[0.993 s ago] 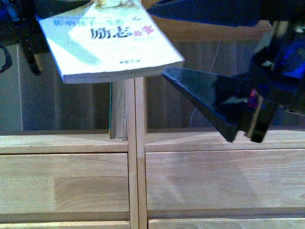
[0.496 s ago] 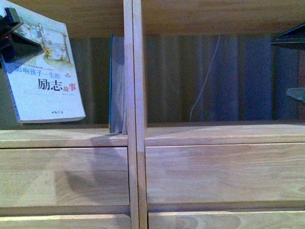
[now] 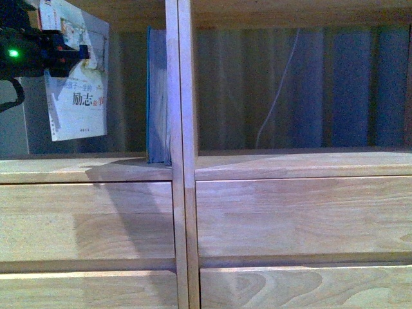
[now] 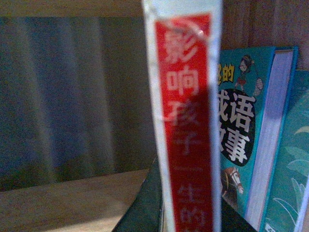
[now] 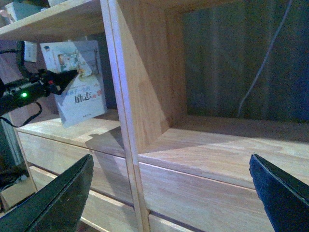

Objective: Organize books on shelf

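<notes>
Left jaws are clamped on the paperback (image 3: 76,96), held upright in the left bay, above the shelf (image 3: 96,168) board and apart from the books (image 3: 158,96) at the divider; advise keeping it plumb, closing on the books, then lowering. Right jaws gape wide, empty. Board is bare, level wood with ample room.

A thin white cord (image 3: 277,93) hangs down against a dark, vertically ribbed backdrop (image 3: 360,84).
</notes>
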Robot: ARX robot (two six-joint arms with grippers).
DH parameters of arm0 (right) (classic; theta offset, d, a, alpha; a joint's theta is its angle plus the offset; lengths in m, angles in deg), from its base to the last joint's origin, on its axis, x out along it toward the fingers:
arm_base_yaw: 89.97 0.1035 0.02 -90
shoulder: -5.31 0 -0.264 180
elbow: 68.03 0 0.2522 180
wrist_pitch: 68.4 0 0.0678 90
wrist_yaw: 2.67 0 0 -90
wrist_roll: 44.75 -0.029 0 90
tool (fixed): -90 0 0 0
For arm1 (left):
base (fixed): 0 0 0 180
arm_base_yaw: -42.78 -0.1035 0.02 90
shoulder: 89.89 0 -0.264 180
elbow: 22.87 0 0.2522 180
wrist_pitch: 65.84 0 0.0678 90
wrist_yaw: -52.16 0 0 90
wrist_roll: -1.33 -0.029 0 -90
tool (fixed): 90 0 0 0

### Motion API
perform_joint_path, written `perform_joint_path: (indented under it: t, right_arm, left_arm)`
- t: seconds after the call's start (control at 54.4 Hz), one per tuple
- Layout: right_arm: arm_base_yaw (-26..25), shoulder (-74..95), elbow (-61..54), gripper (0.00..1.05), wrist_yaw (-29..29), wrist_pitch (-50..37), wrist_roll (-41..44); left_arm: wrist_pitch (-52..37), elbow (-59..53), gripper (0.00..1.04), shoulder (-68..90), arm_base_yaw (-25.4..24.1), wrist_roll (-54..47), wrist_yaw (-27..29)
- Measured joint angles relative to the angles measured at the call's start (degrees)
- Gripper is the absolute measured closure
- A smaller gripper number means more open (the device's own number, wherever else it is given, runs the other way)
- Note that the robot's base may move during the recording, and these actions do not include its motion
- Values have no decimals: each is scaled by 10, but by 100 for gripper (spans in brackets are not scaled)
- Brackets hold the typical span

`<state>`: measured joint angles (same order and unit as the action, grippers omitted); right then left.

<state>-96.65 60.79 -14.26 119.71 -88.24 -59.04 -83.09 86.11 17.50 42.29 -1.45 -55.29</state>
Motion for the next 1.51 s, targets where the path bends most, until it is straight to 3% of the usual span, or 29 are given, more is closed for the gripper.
perform_joint_path:
  t: [0.551,1.048,1.195,1.287,1.507]
  right_arm:
    - [0,0,0,7,0,0,4]
    - [0,0,0,7,0,0,4]
    - [0,0,0,7,0,0,4]
    - [0,0,0,7,0,0,4]
    - [0,0,0,7,0,0,4]
  left_arm:
    - [94,276,98,200,33,-61,45]
    - [112,362,98,286,82,-125,73]
    - [118,367,68,291,87,-137,85]
    - [106,350,55,286,87,-136,96]
    - [64,210,20,214,82,-108,108]
